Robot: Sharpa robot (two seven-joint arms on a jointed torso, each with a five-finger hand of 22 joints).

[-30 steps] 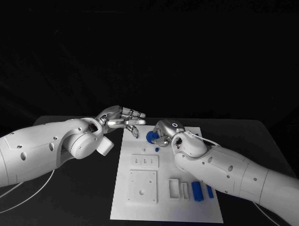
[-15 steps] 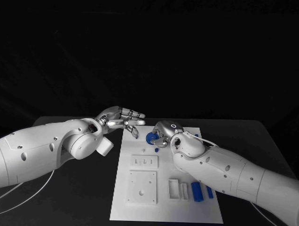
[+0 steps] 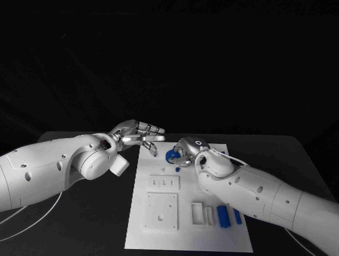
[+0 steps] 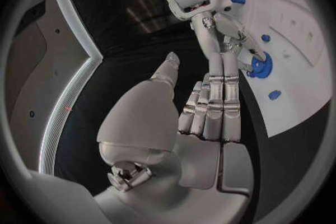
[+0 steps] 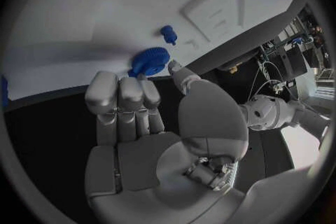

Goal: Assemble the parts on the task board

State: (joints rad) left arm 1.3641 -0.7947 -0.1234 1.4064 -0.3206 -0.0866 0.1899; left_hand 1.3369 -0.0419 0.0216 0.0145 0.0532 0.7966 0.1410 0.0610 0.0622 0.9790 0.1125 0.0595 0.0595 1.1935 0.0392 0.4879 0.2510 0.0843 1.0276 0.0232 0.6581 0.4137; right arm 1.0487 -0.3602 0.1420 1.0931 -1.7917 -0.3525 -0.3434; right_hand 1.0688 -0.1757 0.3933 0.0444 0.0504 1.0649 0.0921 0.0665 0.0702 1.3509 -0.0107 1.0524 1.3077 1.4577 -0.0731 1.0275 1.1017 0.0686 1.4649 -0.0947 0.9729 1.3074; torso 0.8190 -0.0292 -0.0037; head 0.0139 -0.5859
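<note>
The white task board (image 3: 160, 234) lies in the middle of the table. A blue gear (image 3: 172, 156) sits at the board's far end, and my right hand (image 3: 187, 150) pinches it between thumb and fingertips. In the left wrist view those fingers (image 4: 229, 32) reach down onto the gear (image 4: 260, 66). The right wrist view shows the gear (image 5: 148, 61) just past my curled fingers (image 5: 126, 95). My left hand (image 3: 139, 133) hovers over the board's far left corner with its fingers apart and nothing in it. A small blue peg (image 3: 176, 169) stands just nearer than the gear.
Two blue bars (image 3: 223, 216) (image 3: 238, 216) lie in the board's near right part beside white slotted blocks (image 3: 195, 213). A square white plate with a hole (image 3: 162, 212) sits in the near left part. Black table (image 3: 277, 154) surrounds the board.
My right hand has shifted very slightly to the right at the gear. The left hand has stayed where it was.
</note>
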